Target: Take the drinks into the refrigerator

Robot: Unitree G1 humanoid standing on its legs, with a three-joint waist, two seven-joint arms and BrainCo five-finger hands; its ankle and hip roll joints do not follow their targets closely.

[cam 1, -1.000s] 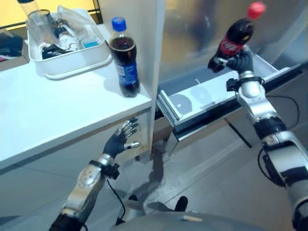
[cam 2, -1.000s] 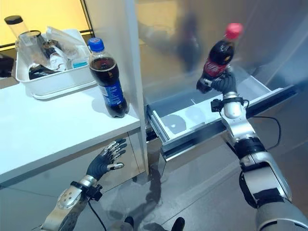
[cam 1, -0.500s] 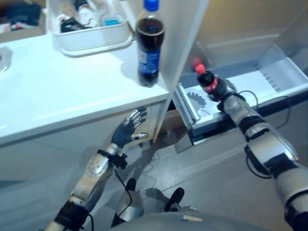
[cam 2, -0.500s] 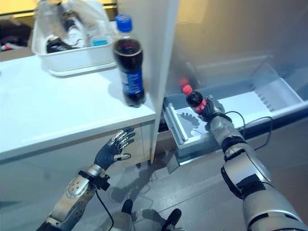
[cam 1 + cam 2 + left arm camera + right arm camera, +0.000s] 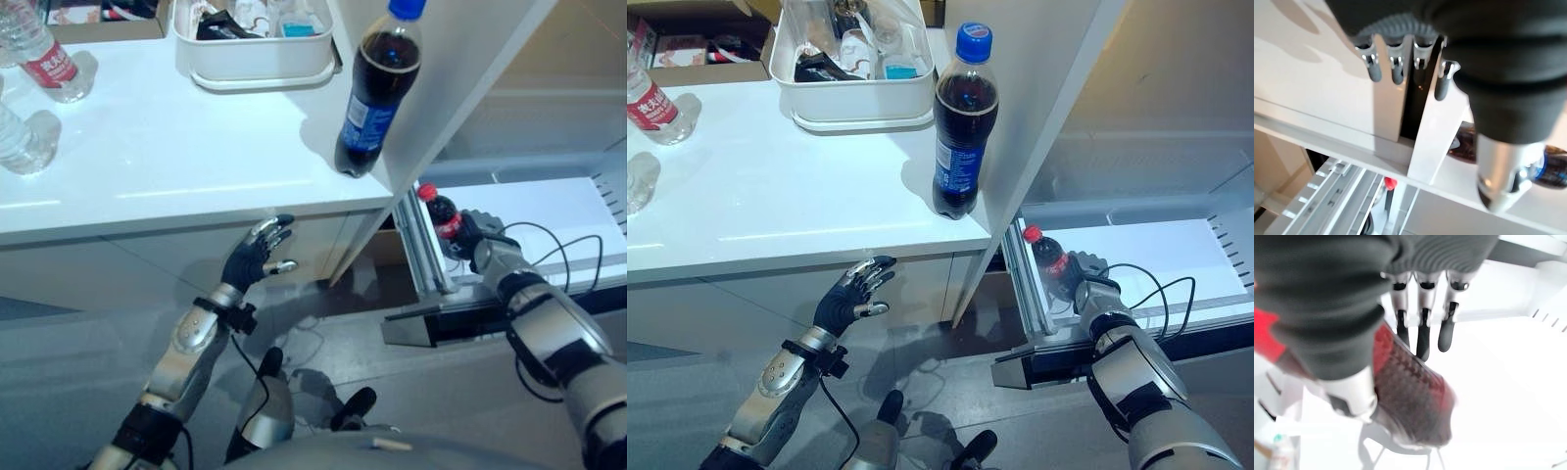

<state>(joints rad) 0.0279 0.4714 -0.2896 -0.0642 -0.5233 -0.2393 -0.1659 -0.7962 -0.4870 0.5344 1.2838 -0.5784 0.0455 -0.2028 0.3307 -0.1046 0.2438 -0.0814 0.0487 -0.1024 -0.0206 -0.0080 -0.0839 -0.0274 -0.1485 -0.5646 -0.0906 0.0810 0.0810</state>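
Observation:
A small cola bottle with a red cap (image 5: 1048,262) is in my right hand (image 5: 1085,284), which is shut round its body. It sits low at the left front corner of the refrigerator's pulled-out white drawer (image 5: 1156,245). The right wrist view shows fingers (image 5: 1422,333) and thumb wrapped round the dark bottle (image 5: 1410,391); I cannot tell whether the bottle rests on the drawer floor. A larger cola bottle with a blue cap (image 5: 963,122) stands on the white counter (image 5: 774,196) beside the refrigerator's wall. My left hand (image 5: 850,294) hangs open below the counter's front edge.
A white tub (image 5: 852,98) full of small items stands at the back of the counter. Two clear water bottles (image 5: 44,64) (image 5: 20,137) are at its far left. The refrigerator's white side wall (image 5: 1048,98) rises between the counter and the drawer.
The camera has shifted. My right hand has brought the red-capped bottle down from high above the drawer to its left front corner. The left hand stays open under the counter.

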